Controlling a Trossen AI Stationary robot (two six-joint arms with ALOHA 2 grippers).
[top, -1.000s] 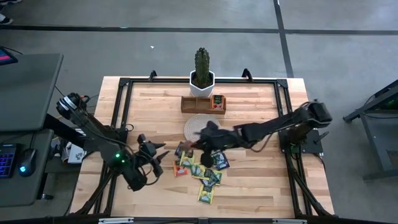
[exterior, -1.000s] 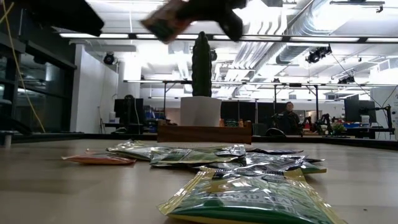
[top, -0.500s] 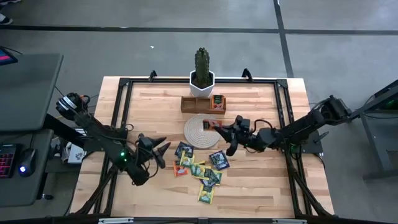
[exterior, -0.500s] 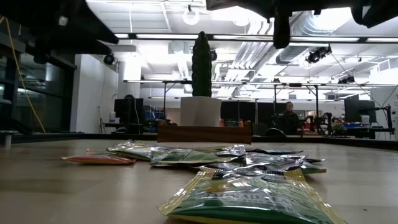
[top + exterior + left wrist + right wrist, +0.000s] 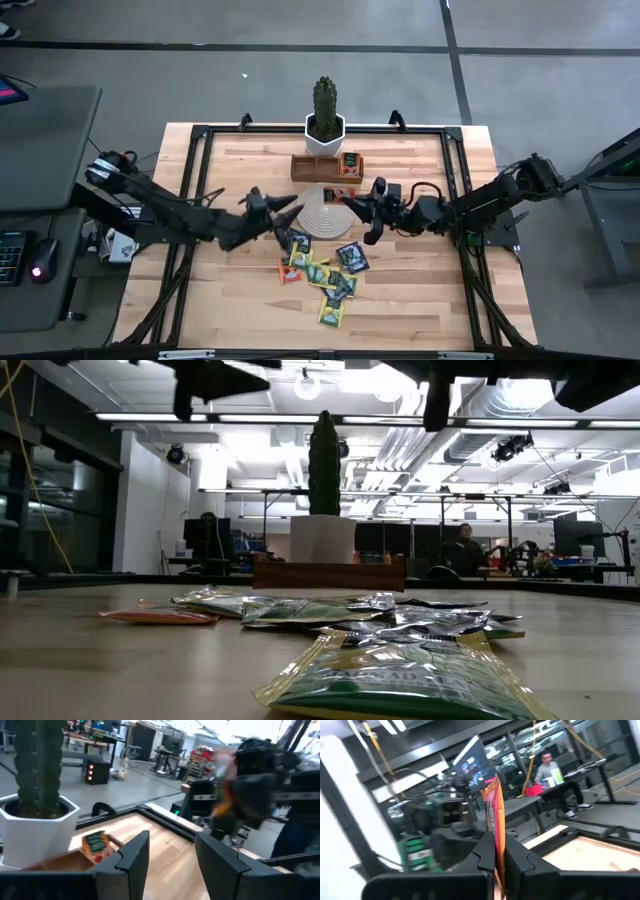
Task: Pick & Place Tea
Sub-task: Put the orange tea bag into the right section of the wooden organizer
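Sachet (image 5: 494, 815) of orange tea stands pinched edge-on between the right gripper's (image 5: 352, 200) pressed fingers in the right wrist view; from above it is only a small orange fleck over the round woven mat (image 5: 318, 208). The left gripper (image 5: 285, 211), fingers spread and empty, hovers by the mat's left edge, having swung in from the table's left front since a second ago. Loose sachets (image 5: 325, 270) lie scattered on the wooden table (image 5: 420, 290) below.
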